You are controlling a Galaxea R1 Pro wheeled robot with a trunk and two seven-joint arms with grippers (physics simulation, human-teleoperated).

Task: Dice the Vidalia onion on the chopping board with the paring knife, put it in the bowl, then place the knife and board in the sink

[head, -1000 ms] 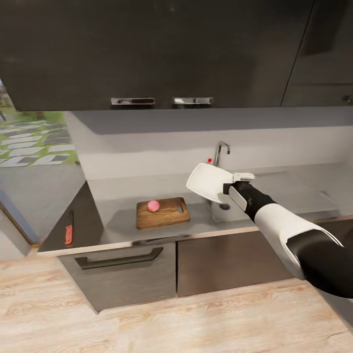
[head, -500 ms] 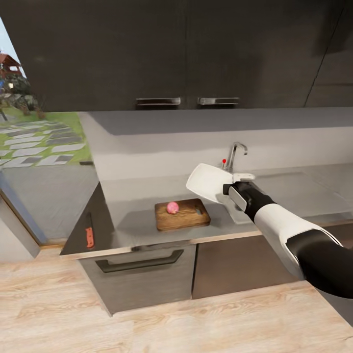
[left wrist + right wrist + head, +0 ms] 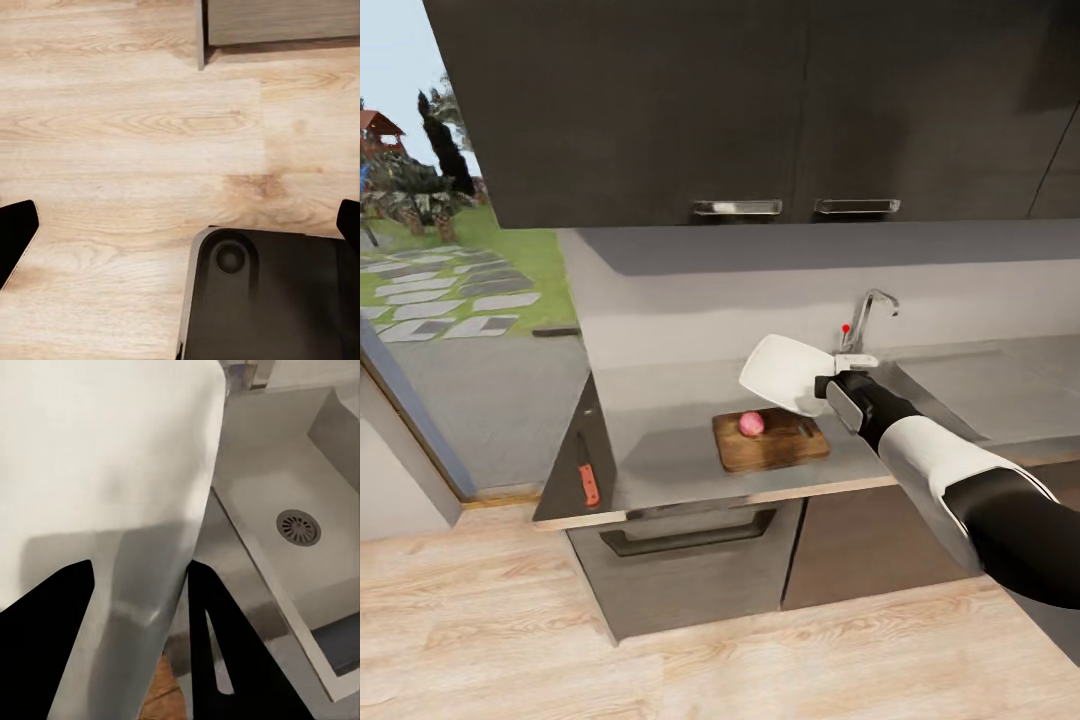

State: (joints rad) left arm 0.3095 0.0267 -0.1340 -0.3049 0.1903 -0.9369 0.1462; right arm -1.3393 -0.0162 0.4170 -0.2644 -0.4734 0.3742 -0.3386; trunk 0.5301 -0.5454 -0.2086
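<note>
A kitchen: dark upper cabinets [image 3: 760, 100], grey countertop [image 3: 660, 440], sink [image 3: 292, 510].

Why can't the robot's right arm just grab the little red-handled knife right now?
Probably not yet. The right gripper is shut on the white squarish bowl, held above the brown wooden chopping board. The red-handled paring knife lies far off at the grey countertop's other end.

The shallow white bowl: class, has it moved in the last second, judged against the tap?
Yes. The shallow white bowl, in the right gripper, has moved left, away from the metal tap, towards the brown wooden chopping board.
</note>
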